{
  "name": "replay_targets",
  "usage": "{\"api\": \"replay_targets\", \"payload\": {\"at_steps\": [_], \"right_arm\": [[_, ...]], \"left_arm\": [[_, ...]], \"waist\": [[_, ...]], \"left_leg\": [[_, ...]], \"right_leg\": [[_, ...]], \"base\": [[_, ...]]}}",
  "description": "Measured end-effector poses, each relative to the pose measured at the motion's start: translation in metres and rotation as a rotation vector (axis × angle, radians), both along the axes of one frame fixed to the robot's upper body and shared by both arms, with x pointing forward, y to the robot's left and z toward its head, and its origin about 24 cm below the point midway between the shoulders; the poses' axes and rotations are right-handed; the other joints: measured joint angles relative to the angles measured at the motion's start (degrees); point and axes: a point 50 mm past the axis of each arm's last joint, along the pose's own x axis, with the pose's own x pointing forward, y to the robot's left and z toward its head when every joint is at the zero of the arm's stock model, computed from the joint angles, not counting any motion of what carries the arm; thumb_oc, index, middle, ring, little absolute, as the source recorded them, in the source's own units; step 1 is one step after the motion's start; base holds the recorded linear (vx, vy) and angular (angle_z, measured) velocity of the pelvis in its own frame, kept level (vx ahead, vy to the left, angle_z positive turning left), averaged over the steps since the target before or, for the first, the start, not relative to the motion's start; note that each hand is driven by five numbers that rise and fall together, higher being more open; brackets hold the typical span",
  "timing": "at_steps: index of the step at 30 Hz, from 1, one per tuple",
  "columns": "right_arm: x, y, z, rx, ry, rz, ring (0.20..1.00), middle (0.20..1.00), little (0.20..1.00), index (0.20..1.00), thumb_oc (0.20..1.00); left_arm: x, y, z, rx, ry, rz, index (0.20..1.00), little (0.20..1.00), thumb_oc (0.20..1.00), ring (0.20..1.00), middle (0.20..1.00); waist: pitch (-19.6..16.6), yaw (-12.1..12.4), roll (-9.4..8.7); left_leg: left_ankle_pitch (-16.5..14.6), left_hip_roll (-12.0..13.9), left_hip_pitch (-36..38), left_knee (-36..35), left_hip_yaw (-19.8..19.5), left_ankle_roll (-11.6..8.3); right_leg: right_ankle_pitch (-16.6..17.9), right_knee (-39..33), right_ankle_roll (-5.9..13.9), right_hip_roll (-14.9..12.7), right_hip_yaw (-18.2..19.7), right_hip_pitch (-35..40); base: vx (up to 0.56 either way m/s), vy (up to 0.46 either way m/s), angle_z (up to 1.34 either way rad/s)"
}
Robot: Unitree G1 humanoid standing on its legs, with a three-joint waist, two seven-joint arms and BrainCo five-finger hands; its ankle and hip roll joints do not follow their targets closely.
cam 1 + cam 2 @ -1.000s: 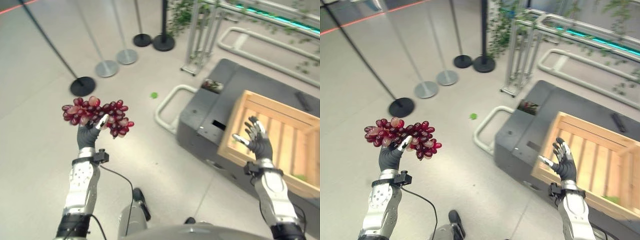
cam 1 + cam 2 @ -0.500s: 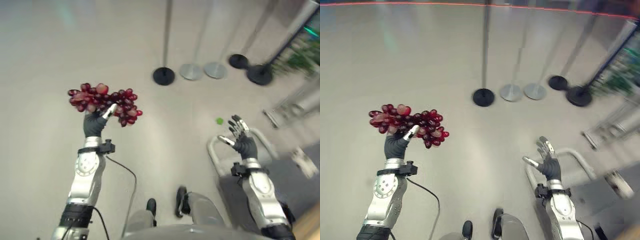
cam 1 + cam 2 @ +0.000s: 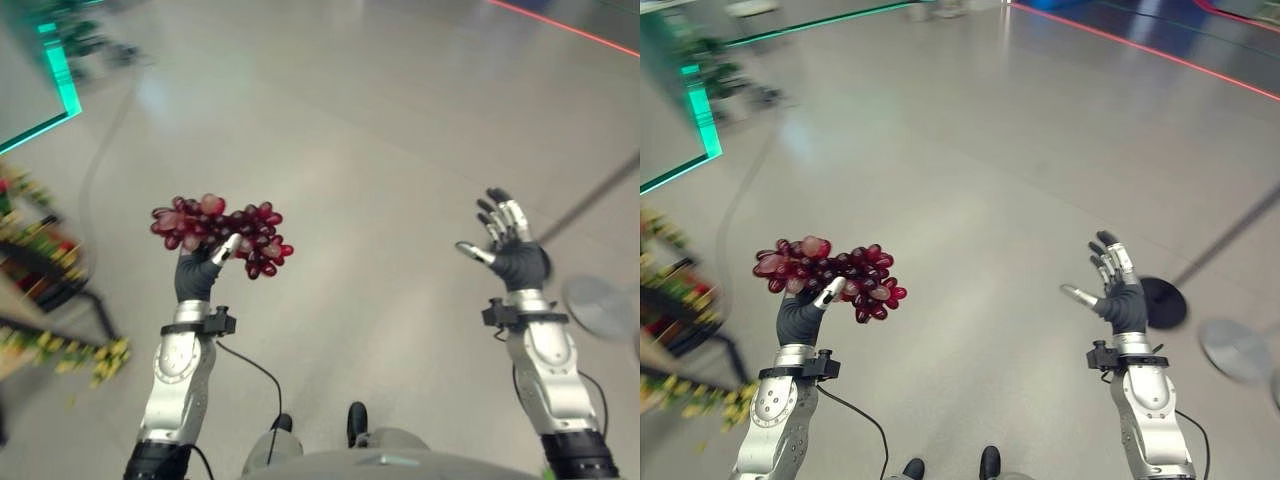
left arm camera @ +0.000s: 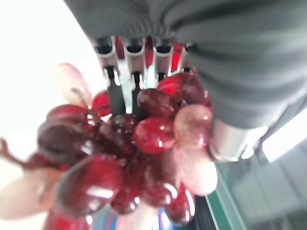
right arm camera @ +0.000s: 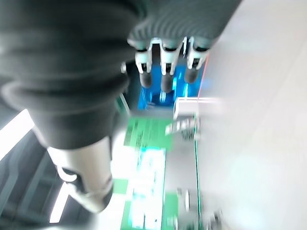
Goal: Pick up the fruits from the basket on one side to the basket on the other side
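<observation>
A bunch of red grapes [image 3: 222, 232] is held up at chest height, and my left hand [image 3: 199, 272] is shut on it from below, thumb and fingers curled into the cluster. Seen from the left wrist, the grapes [image 4: 129, 158] press against the fingers [image 4: 115, 91]. Over on the right, my right hand [image 3: 511, 255] is raised with straight spread fingers and holds nothing; from its own wrist the fingers [image 5: 164, 67] point out into open air.
Bare grey floor lies ahead. A stand with green plants [image 3: 35, 290] is at the left edge. A stanchion base [image 3: 598, 305] sits on the floor at the right, with a dark one [image 3: 1162, 302] beside my right hand. A red floor line [image 3: 1140, 48] crosses far back.
The whole picture has swung left: the crate, grey cart and most stanchions have left the view and the plant stand has come in. Both hands keep the same pose, grapes still held.
</observation>
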Motion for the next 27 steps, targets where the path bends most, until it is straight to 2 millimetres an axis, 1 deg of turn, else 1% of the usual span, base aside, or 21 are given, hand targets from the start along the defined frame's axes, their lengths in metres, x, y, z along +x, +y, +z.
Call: {"api": "replay_targets", "payload": {"at_steps": [1, 2, 3, 4, 5, 7, 8, 9, 10, 11, 12, 13, 14, 15, 16, 17, 18, 22, 25, 26, 27], "right_arm": [[0.0, 0.002, -0.001, -0.002, 0.003, 0.005, 1.0, 1.0, 1.0, 1.0, 1.0], [0.002, 0.006, -0.001, -0.006, 0.005, 0.021, 1.0, 1.0, 1.0, 1.0, 1.0], [0.003, 0.008, -0.001, -0.01, 0.006, 0.03, 1.0, 1.0, 1.0, 1.0, 1.0], [0.005, 0.01, -0.001, -0.019, 0.006, 0.039, 1.0, 1.0, 1.0, 1.0, 1.0], [0.005, 0.011, -0.001, -0.021, 0.006, 0.041, 1.0, 1.0, 1.0, 1.0, 1.0], [0.005, 0.01, -0.002, -0.027, 0.011, 0.038, 1.0, 1.0, 1.0, 1.0, 1.0], [0.004, 0.009, -0.005, -0.026, 0.023, 0.029, 1.0, 1.0, 1.0, 1.0, 1.0], [0.004, 0.008, -0.005, -0.025, 0.026, 0.026, 1.0, 1.0, 1.0, 1.0, 1.0], [0.001, 0.006, -0.008, -0.019, 0.035, 0.013, 1.0, 1.0, 1.0, 1.0, 1.0], [0.0, 0.005, -0.01, -0.015, 0.044, 0.008, 1.0, 1.0, 1.0, 1.0, 1.0], [-0.001, 0.005, -0.011, -0.014, 0.051, 0.007, 1.0, 1.0, 1.0, 1.0, 1.0], [-0.001, 0.006, -0.012, -0.012, 0.051, 0.008, 1.0, 1.0, 1.0, 1.0, 1.0], [-0.001, 0.006, -0.012, -0.004, 0.05, 0.003, 1.0, 1.0, 1.0, 1.0, 1.0], [-0.002, 0.006, -0.013, 0.0, 0.051, 0.002, 1.0, 1.0, 1.0, 1.0, 1.0], [-0.002, 0.007, -0.013, 0.002, 0.053, 0.002, 1.0, 1.0, 1.0, 1.0, 1.0], [0.001, 0.01, -0.013, 0.01, 0.051, 0.012, 1.0, 1.0, 1.0, 1.0, 1.0], [0.004, 0.013, -0.013, 0.024, 0.05, 0.016, 1.0, 1.0, 1.0, 1.0, 1.0], [0.007, 0.022, -0.019, 0.038, 0.076, 0.044, 1.0, 1.0, 1.0, 1.0, 1.0], [0.008, 0.022, -0.021, 0.038, 0.089, 0.047, 1.0, 1.0, 1.0, 1.0, 1.0], [0.007, 0.021, -0.023, 0.038, 0.103, 0.044, 1.0, 1.0, 1.0, 1.0, 1.0], [0.005, 0.021, -0.026, 0.031, 0.115, 0.039, 1.0, 1.0, 1.0, 1.0, 1.0]], "left_arm": [[0.0, 0.0, 0.0, -0.003, -0.002, 0.002, 0.2, 0.2, 0.2, 0.2, 0.2], [-0.002, 0.003, -0.001, -0.003, 0.006, 0.01, 0.2, 0.2, 0.2, 0.2, 0.2], [-0.003, 0.005, -0.002, -0.011, 0.013, 0.014, 0.2, 0.2, 0.2, 0.2, 0.2], [-0.006, 0.007, -0.005, -0.022, 0.025, 0.026, 0.2, 0.2, 0.2, 0.2, 0.2], [-0.007, 0.008, -0.006, -0.023, 0.03, 0.029, 0.2, 0.2, 0.2, 0.2, 0.2], [-0.008, 0.008, -0.007, -0.032, 0.034, 0.031, 0.2, 0.2, 0.2, 0.2, 0.2], [-0.006, 0.007, -0.007, -0.034, 0.033, 0.026, 0.2, 0.2, 0.2, 0.2, 0.2], [-0.006, 0.007, -0.006, -0.034, 0.03, 0.025, 0.2, 0.2, 0.2, 0.2, 0.2], [-0.004, 0.005, -0.005, -0.039, 0.025, 0.019, 0.2, 0.2, 0.2, 0.2, 0.2], [-0.001, 0.004, -0.003, -0.043, 0.012, 0.017, 0.2, 0.2, 0.2, 0.2, 0.2], [0.0, 0.004, -0.001, -0.044, 0.006, 0.018, 0.2, 0.2, 0.2, 0.2, 0.2], [0.0, 0.005, -0.001, -0.042, 0.007, 0.022, 0.2, 0.2, 0.2, 0.2, 0.2], [0.0, 0.006, -0.001, -0.035, 0.007, 0.024, 0.2, 0.2, 0.2, 0.2, 0.2], [0.0, 0.006, 0.0, -0.031, 0.006, 0.024, 0.2, 0.2, 0.2, 0.2, 0.2], [0.0, 0.006, 0.001, -0.026, 0.002, 0.023, 0.2, 0.2, 0.2, 0.2, 0.2], [-0.001, 0.01, 0.003, -0.009, 0.001, 0.031, 0.2, 0.2, 0.2, 0.2, 0.2], [-0.002, 0.014, 0.003, 0.006, 0.005, 0.036, 0.2, 0.2, 0.2, 0.2, 0.2], [-0.005, 0.02, 0.0, 0.008, 0.02, 0.062, 0.2, 0.2, 0.2, 0.2, 0.2], [-0.005, 0.019, 0.0, 0.008, 0.016, 0.058, 0.2, 0.2, 0.2, 0.2, 0.2], [-0.004, 0.018, 0.0, 0.008, 0.019, 0.052, 0.2, 0.2, 0.2, 0.2, 0.2], [-0.003, 0.016, 0.0, 0.005, 0.016, 0.045, 0.2, 0.2, 0.2, 0.2, 0.2]], "waist": [[0.0, 0.3, 0.13], [0.1, 2.1, 0.04], [0.1, 2.6, 0.03], [0.5, 3.7, 0.34], [0.8, 3.7, 0.51], [1.4, 4.7, 1.17], [1.9, 3.0, 1.19], [2.1, 2.7, 1.35], [2.2, 1.6, 1.46], [2.3, 0.9, 1.32], [2.2, 0.4, 0.94], [2.2, 0.3, 0.84], [2.1, 0.2, 0.82], [1.9, -0.1, 0.8], [1.7, 0.0, 0.67], [1.5, 2.1, 0.31], [1.4, 3.3, 0.28], [1.3, 3.9, 0.13], [1.2, 4.4, 0.66], [0.8, 3.4, 1.46], [0.7, 2.6, 1.63]], "left_leg": [[0.2, 0.1, -0.2, -0.9, 0.6, 0.21], [0.0, 1.5, 0.2, -0.4, 5.7, -0.01], [0.0, 2.2, 0.7, 0.1, 6.6, -0.05], [0.1, 2.7, 2.7, 0.3, 5.9, 0.09], [0.2, 3.0, 3.6, 0.1, 5.1, 0.23], [0.2, 2.9, 6.8, -0.3, 4.2, 0.3], [0.4, 2.5, 7.9, -0.4, 5.4, 0.49], [0.2, 2.5, 8.7, -0.8, 6.5, 0.34], [0.1, 2.8, 9.4, -1.6, 10.4, 0.06], [0.6, 2.6, 9.5, -3.3, 12.0, 0.23], [1.5, 1.6, 9.5, -4.1, 12.9, 0.95], [2.0, 1.1, 9.4, -4.4, 13.0, 1.16], [2.3, 0.7, 9.5, -5.0, 15.0, 1.78], [2.7, 0.6, 9.8, -4.7, 16.1, 2.07], [2.8, 0.0, 9.6, -4.9, 16.0, 2.23], [2.3, -0.7, 9.5, -5.0, 15.9, 2.85], [2.0, -1.3, 9.6, -4.9, 15.8, 3.3], [1.0, -2.6, 10.6, -3.0, 14.3, 3.89], [-0.6, -3.1, 11.1, -1.9, 14.1, 4.38], [-1.3, -2.9, 11.6, -2.5, 14.4, 5.42], [-1.8, -3.6, 12.2, -2.9, 13.5, 6.51]], "right_leg": [[0.0, 0.0, 0.07, 0.0, 0.2, 0.1], [0.0, -0.6, -0.08, -0.2, -1.9, 0.4], [0.1, -1.0, -0.22, -0.2, -2.8, 0.6], [-0.1, -1.2, 0.1, -0.2, -3.7, 1.4], [-0.3, -1.2, 0.43, -0.2, -3.8, 1.7], [-0.6, -0.7, 1.09, -0.5, -5.8, 2.5], [-0.9, -0.4, 2.04, -1.5, -8.6, 3.1], [-1.3, -0.3, 2.68, -2.0, -10.3, 3.3], [-1.0, 0.1, 3.44, -2.6, -13.2, 3.9], [-1.4, 1.5, 4.35, -3.9, -14.4, 3.9], [-1.9, 2.7, 5.74, -5.2, -14.2, 3.8], [-1.6, 2.8, 6.45, -6.1, -14.0, 4.3], [-1.6, 2.7, 7.6, -7.1, -13.2, 5.2], [-1.5, 2.4, 8.08, -7.4, -13.2, 5.5], [-1.3, 2.2, 8.41, -7.8, -13.1, 5.4], [-0.9, 1.8, 8.94, -8.4, -12.4, 5.4], [-0.4, 1.5, 9.27, -9.0, -12.5, 5.7], [0.3, 1.7, 9.32, -10.2, -13.5, 8.3], [0.1, 6.3, 9.34, -11.9, -13.9, 8.0], [-0.6, 10.5, 9.35, -13.1, -13.7, 7.0], [-1.8, 16.8, 10.44, -15.3, -12.5, 5.3]], "base": [[-0.11, -0.048, 2.13], [-0.11, -0.047, 1.14], [-0.09, -0.046, 1.02], [-0.05, -0.029, 0.68], [-0.07, 0.012, 0.71], [-0.01, 0.048, 0.79], [0.08, 0.102, 1.02], [0.08, 0.153, 1.32], [0.04, 0.149, 1.25], [0.04, 0.159, 1.41], [0.05, 0.171, 1.16], [0.06, 0.186, 1.08], [0.1, 0.207, 0.95], [0.08, 0.152, 0.87], [0.13, 0.272, 0.4], [0.13, 0.296, 0.18], [0.18, 0.384, 0.12], [0.13, 0.282, 0.21], [0.23, 0.405, 0.18], [0.16, 0.347, 0.48], [0.2, 0.417, 0.62]]}}
